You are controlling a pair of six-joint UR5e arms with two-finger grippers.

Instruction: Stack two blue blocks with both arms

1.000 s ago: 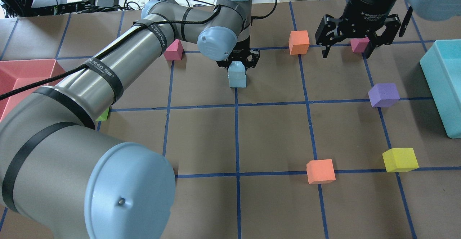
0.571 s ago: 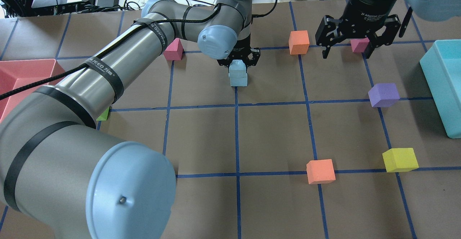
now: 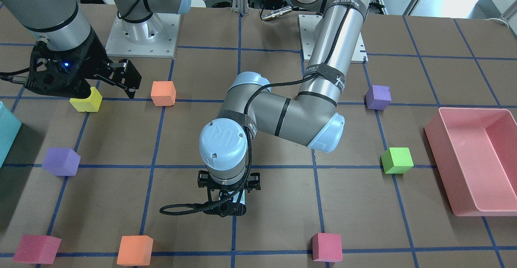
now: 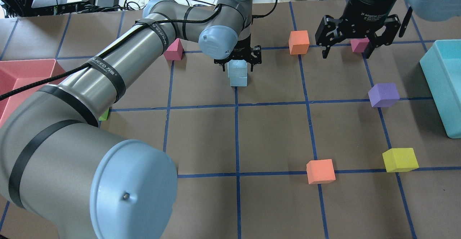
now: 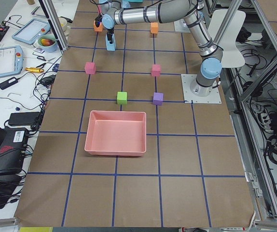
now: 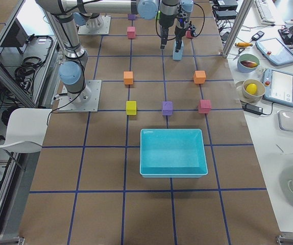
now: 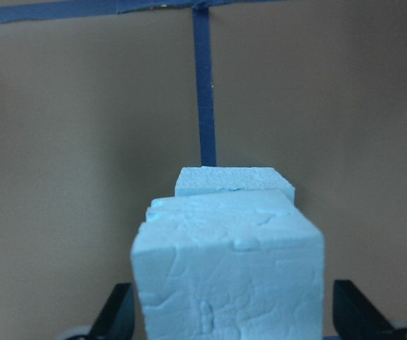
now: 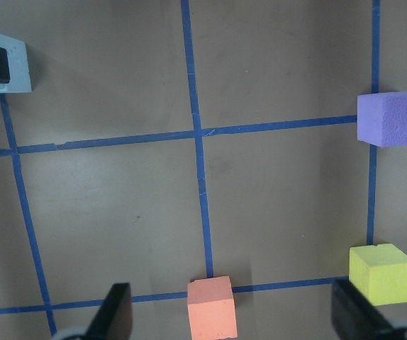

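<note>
Two pale blue blocks stand stacked near the table's middle-back: the upper blue block [image 4: 236, 67] rests on the lower blue block [image 4: 239, 80]. My left gripper [image 4: 237, 63] is open and straddles the upper block, fingers a little off its sides. In the left wrist view the upper block [image 7: 228, 276] fills the middle and the lower block's [image 7: 233, 181] far edge peeks out beyond it. My right gripper [image 4: 347, 50] is open and empty, raised over the back right. The stack also shows in the exterior left view [image 5: 110, 44].
A pink tray [image 4: 21, 73] sits at the left edge and a teal bin [image 4: 446, 84] at the right. Loose cubes lie around: orange [image 4: 299, 42], magenta [image 4: 359, 45], purple [image 4: 383, 95], yellow [image 4: 399, 159], another orange [image 4: 320, 171], a magenta one [image 4: 174, 50].
My left gripper has set the upper blue block down onto the lower one and spread its fingers off it. The right arm has not moved.
</note>
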